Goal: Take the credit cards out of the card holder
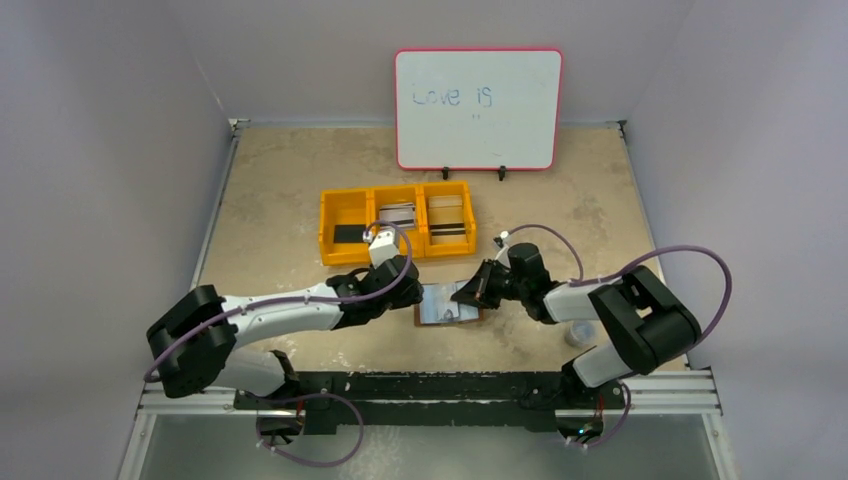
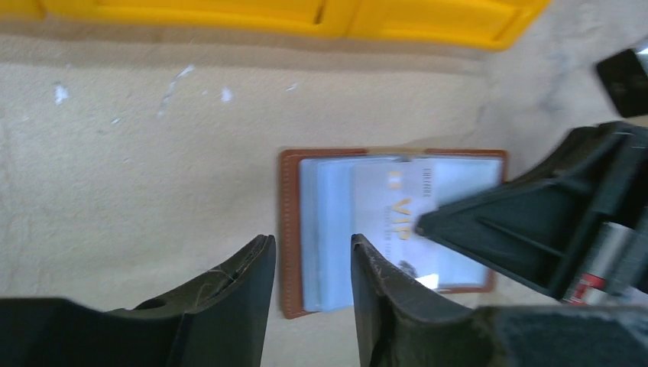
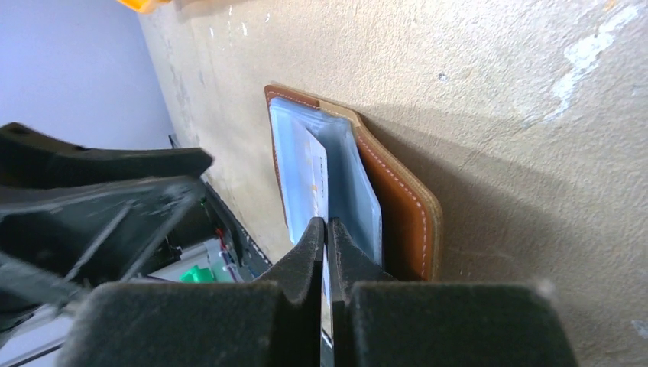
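Two grippers meet over the card holder (image 1: 447, 305), which lies open and flat on the table (image 1: 290, 170) close to the middle of its near edge, brown leather underneath and pale clear sleeves facing up. The right gripper (image 3: 327, 225) comes in from the right edge side. Its fingers are pressed together on the rim of a pale card (image 3: 309, 172) printed with "VIP" in gold. The card's far end appears to sit still between the sleeves, though the wrist view is too steep to be sure. The left gripper (image 2: 309, 245) hangs over the holder's left leather border with its fingers spread apart and nothing between them. From above it sits just beside the holder's left edge.

Toward the middle of the table stands a yellow bin (image 1: 327, 225) with three compartments. A dark card (image 1: 350, 234) lies in the left one, a grey-white card (image 1: 397, 212) in the middle one and a beige card (image 1: 450, 222) with a dark stripe in the right one. A red-framed whiteboard (image 1: 478, 108) stands at the far edge.
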